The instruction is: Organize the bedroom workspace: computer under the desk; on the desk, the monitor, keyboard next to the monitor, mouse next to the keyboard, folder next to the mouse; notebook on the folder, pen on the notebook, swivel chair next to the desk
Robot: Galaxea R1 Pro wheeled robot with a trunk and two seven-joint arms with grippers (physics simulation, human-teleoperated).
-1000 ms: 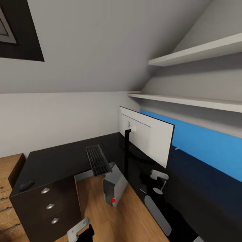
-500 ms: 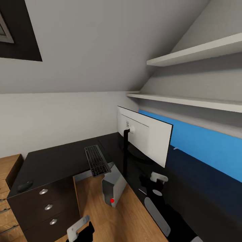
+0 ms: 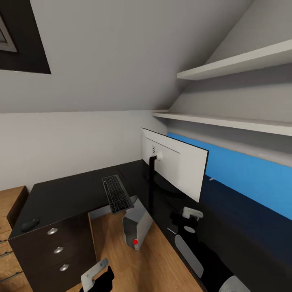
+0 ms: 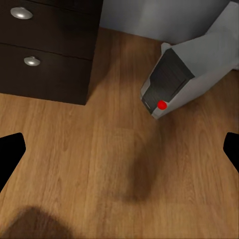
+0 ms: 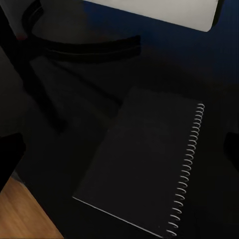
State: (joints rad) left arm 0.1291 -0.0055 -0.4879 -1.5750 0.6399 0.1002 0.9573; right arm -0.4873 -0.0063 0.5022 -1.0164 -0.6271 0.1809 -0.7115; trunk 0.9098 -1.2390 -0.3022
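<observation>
Head view: right arm has edged forward over the worktop [image 3: 61, 194], the scene otherwise as half a second ago.
The right gripper [image 5: 119, 149] hangs wide open and empty above the spiral notebook [image 5: 144, 174], which lies by the monitor [image 3: 176, 162] stand; a grasp looks near. The left gripper [image 4: 119, 154], also open and empty, faces the computer [image 4: 174, 82] on the floor beneath the worktop. The keyboard [image 3: 117, 193] rests on the worktop.
</observation>
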